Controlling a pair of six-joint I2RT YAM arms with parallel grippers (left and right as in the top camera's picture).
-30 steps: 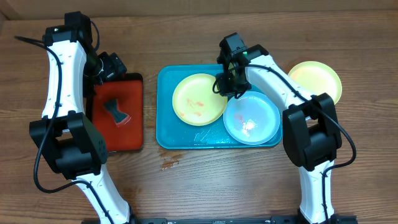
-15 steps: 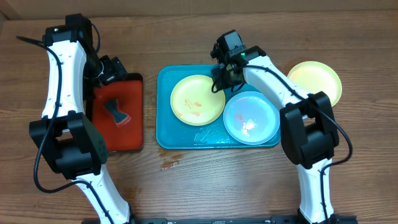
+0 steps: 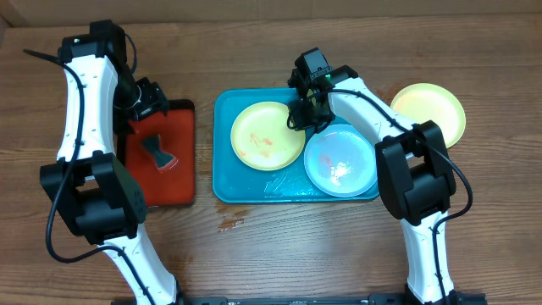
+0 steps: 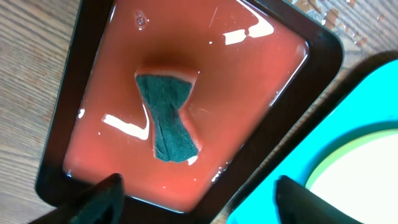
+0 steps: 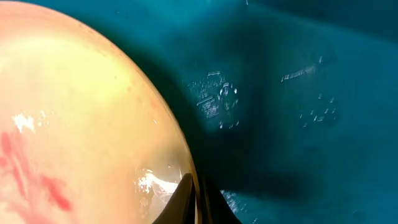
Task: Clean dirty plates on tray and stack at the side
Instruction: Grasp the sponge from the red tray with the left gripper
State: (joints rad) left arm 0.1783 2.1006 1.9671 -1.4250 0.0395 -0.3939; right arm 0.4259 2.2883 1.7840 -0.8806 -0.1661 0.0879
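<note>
Jaws of the left gripper (image 4: 199, 199) stand wide apart in the left wrist view, with nothing between the two dark fingertips (image 4: 102, 190). Below them lies the red tray (image 4: 249, 81) with its black rim, wet and glossy. A green hourglass-shaped sponge (image 4: 169, 118) rests flat near the middle of it. At the lower right, a corner of the turquoise tray (image 4: 348, 118) sits just beside the red one, with the edge of a lime-green plate (image 4: 367, 180) showing in it.

In the right wrist view, the right gripper (image 5: 196, 202) has its jaws drawn together right at the rim of that plate. The view is too close to tell whether the rim is nipped between them. Red smears (image 5: 37, 168) mark the plate's surface, and water droplets speckle the tray floor beside it.

From overhead, the left gripper hovers over the far end of the red tray, apart from the sponge. The right gripper sits at the right-hand edge of the lime-green plate, which lies in the left half of the turquoise tray. A pale plate (image 3: 343, 161) with a small red smear fills the right half, the two plates touching or nearly so. A second green plate (image 3: 432, 110) lies on the table (image 3: 279, 246) to the right, outside the tray.
</note>
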